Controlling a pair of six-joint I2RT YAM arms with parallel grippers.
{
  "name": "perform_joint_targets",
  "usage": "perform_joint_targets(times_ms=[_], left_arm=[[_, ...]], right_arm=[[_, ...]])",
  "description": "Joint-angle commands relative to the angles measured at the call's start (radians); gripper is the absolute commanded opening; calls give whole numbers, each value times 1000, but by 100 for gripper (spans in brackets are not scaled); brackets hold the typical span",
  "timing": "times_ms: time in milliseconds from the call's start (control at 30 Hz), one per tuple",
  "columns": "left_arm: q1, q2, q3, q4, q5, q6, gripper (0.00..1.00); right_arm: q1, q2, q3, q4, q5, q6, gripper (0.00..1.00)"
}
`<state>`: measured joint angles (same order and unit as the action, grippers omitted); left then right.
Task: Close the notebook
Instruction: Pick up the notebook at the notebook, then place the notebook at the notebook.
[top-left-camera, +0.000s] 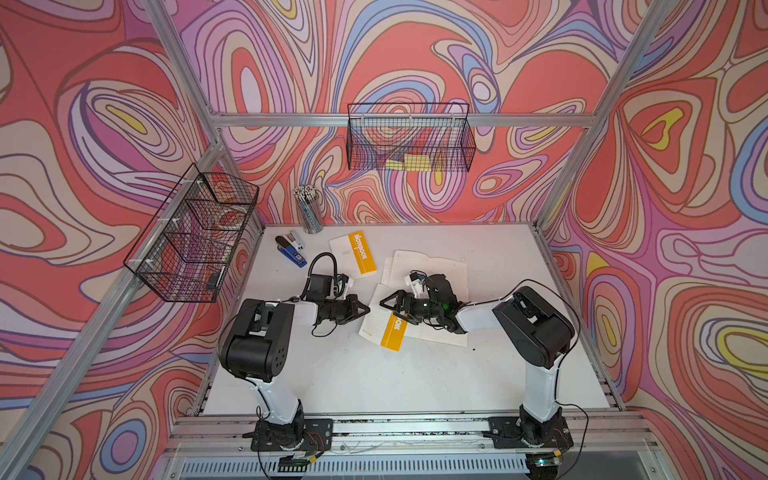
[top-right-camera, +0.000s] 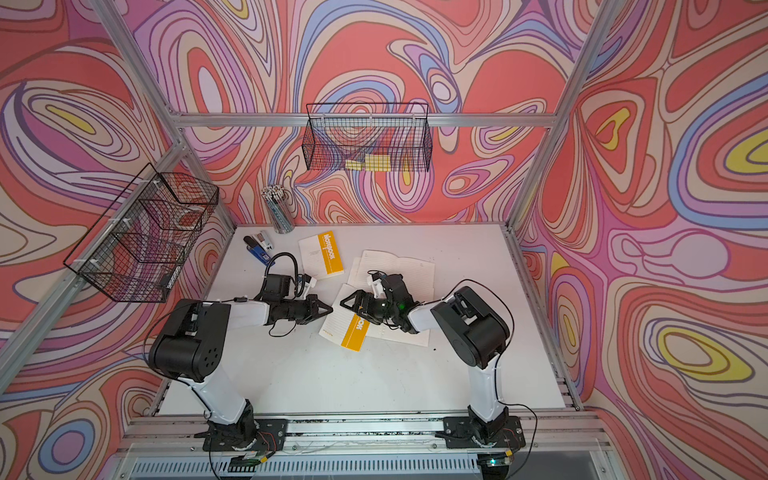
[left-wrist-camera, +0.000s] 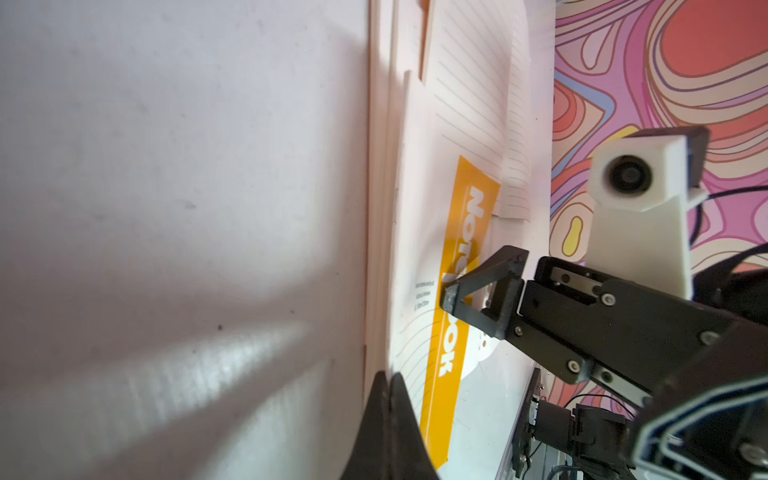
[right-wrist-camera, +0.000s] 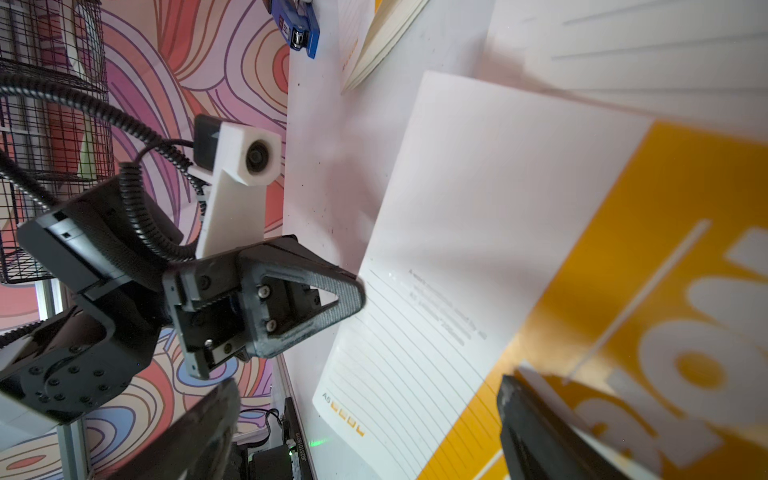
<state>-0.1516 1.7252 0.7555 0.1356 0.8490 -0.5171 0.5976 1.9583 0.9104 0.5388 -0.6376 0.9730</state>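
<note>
An open notebook with lined pages (top-left-camera: 436, 264) (top-right-camera: 401, 266) lies under my right arm. A white cover with a yellow band marked NOTEBOOK (top-left-camera: 384, 322) (top-right-camera: 345, 330) (left-wrist-camera: 449, 324) (right-wrist-camera: 478, 199) rests flat over its near left part; whether it belongs to the same book I cannot tell. My left gripper (top-left-camera: 367, 310) (top-right-camera: 331, 309) (left-wrist-camera: 389, 376) is shut on that cover's left edge, holding it. My right gripper (top-left-camera: 385, 302) (top-right-camera: 345, 302) (right-wrist-camera: 368, 386) stands open above the cover, facing the left one. One of its fingers (right-wrist-camera: 536, 432) is against the yellow band.
A closed yellow-and-white notebook (top-left-camera: 353, 254) lies at the back. A blue stapler (top-left-camera: 291, 249) and a cup of pencils (top-left-camera: 309, 208) stand at the back left. Wire baskets hang on the left frame (top-left-camera: 191, 237) and on the back rail (top-left-camera: 409, 137).
</note>
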Motion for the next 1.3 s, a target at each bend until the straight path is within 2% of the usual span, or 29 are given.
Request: perform_joint_targets(times_ms=[0,433,633,967,1267], left_arm=[[0,-61,33,-100,11,6,0],[0,-214,126,-227,14,-5,0],[0,-197,222,-271,-26,25,0],[18,-67,395,-137,-123,-55,0],[92,94,468,200,-121,-273,0]], right_arm=[[7,-51,22,-77,-11,-38,98],[-13,-180,20,-161,-8,-94,98],[-52,-255,-17,-176,-5,-106,98],[-99,-356,-92,-232,3,-143,98],[-114,-383,-140,-244,10,-149,98]])
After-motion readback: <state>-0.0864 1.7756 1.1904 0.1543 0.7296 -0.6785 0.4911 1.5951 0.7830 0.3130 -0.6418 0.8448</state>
